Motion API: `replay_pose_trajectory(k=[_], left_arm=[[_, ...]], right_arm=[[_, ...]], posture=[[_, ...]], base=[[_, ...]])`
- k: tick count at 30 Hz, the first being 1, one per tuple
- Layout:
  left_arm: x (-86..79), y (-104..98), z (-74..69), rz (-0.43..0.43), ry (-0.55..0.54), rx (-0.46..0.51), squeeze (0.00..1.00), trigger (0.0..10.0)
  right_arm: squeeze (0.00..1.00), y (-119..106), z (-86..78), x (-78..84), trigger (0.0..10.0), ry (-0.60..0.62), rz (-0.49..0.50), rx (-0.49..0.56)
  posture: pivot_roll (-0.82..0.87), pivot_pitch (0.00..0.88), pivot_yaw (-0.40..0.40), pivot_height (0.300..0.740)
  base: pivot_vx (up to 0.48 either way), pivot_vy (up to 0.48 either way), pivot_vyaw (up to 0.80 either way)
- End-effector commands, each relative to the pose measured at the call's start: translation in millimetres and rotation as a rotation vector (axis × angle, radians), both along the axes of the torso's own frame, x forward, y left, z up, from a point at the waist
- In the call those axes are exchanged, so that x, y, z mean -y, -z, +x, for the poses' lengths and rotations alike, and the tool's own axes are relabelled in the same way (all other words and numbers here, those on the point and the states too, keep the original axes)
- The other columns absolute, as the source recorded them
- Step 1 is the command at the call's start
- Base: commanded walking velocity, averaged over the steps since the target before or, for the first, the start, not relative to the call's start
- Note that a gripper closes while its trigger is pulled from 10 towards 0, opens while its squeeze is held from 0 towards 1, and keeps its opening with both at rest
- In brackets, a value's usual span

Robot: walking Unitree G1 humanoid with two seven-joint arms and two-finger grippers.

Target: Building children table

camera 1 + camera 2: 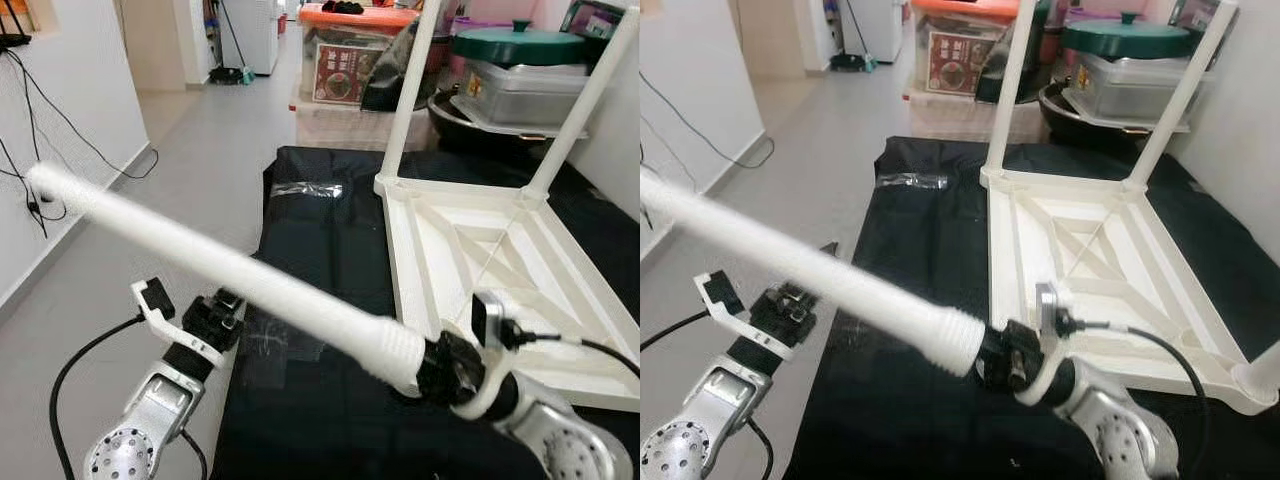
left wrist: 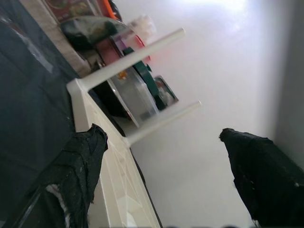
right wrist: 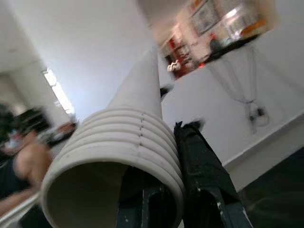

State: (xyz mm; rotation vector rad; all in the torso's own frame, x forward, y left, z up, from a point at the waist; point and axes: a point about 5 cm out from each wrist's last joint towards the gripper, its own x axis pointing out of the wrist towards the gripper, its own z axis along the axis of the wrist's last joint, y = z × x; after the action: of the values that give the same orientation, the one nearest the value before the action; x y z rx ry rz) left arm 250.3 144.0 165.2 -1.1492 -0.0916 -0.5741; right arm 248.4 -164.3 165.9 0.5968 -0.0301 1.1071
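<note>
Three legs already stood on the upturned table top (image 1: 500,260), which lay on the black mat (image 1: 300,400). Your right gripper (image 1: 1002,357), just beside its near edge, was clamped on the threaded end of a fourth leg (image 1: 220,270); the right wrist view showed the ribbed hollow end. Your left gripper (image 2: 161,175) hung parted beside the mat.

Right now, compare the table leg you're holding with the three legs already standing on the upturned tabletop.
The held leg lies slanted, clamped at its threaded end by the right hand; the fitted legs stand upright in three corners of the tabletop. The held leg's ribbed end shows; the fitted legs' ends sit in their sockets. All are white, round and tapered. The left hand is open.
</note>
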Motion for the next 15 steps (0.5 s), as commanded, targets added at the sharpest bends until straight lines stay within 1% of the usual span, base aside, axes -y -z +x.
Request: replay_pose_trajectory(k=[1,2,3,6,7,9,10,12,13,14,15], left_arm=[[7.6,-3,-4.6,0.022,0.052,0.038,0.00,10.0],[7.6,-3,-4.6,0.022,0.052,0.038,0.00,10.0],[8.9,-1,-5.8,0.036,0.055,0.032,0.00,10.0],[8.9,-1,-5.8,0.036,0.055,0.032,0.00,10.0],[9.6,-3,-6.9,0.046,0.060,0.038,0.00,10.0],[9.6,-3,-6.9,0.046,0.060,0.038,0.00,10.0],[9.0,-6,-6.7,0.046,0.062,0.046,0.00,10.0],[9.0,-6,-6.7,0.046,0.062,0.046,0.00,10.0],[6.4,-9,-5.1,0.039,0.059,0.056,0.00,10.0],[6.4,-9,-5.1,0.039,0.059,0.056,0.00,10.0],[5.3,-9,-4.3,0.036,0.055,0.056,0.00,10.0]], right_arm=[[0.00,4,13.4,12.5,0.0,0.146,0.018,-0.075],[0.00,4,13.4,12.5,0.0,0.146,0.018,-0.075],[0.00,3,21.6,15.2,0.0,0.212,0.059,-0.093],[0.00,3,21.6,15.2,0.0,0.212,0.059,-0.093],[0.00,6,21.7,13.2,0.0,0.216,0.082,-0.115],[0.00,6,21.7,13.2,0.0,0.216,0.082,-0.115],[0.00,9,15.8,10.8,0.0,0.167,0.077,-0.117],[0.00,9,15.8,10.8,0.0,0.167,0.077,-0.117],[0.00,15,0.2,9.5,0.0,0.040,0.055,-0.109],[0.00,15,0.2,9.5,0.0,0.040,0.055,-0.109],[0.00,16,-4.0,10.1,0.0,0.005,0.050,-0.106]], posture=[[-0.05,0.000,-0.078,0.740],[-0.05,0.000,-0.078,0.740],[-0.04,0.000,-0.082,0.740],[-0.04,0.000,-0.082,0.740],[-0.04,0.000,-0.087,0.740],[-0.04,0.000,-0.087,0.740],[-0.04,0.000,-0.088,0.740],[-0.04,0.000,-0.088,0.740],[-0.04,0.000,-0.087,0.740],[-0.04,0.000,-0.087,0.740],[-0.04,0.000,-0.087,0.740]], base=[[0.000,0.000,0.00],[0.000,0.000,0.00],[0.000,0.000,0.00],[0.000,0.000,0.00],[0.000,0.000,0.00],[0.000,0.000,0.00],[0.000,0.000,0.00],[0.000,0.000,0.00],[0.000,0.000,0.00],[0.000,0.000,0.00],[0.000,0.000,0.00]])
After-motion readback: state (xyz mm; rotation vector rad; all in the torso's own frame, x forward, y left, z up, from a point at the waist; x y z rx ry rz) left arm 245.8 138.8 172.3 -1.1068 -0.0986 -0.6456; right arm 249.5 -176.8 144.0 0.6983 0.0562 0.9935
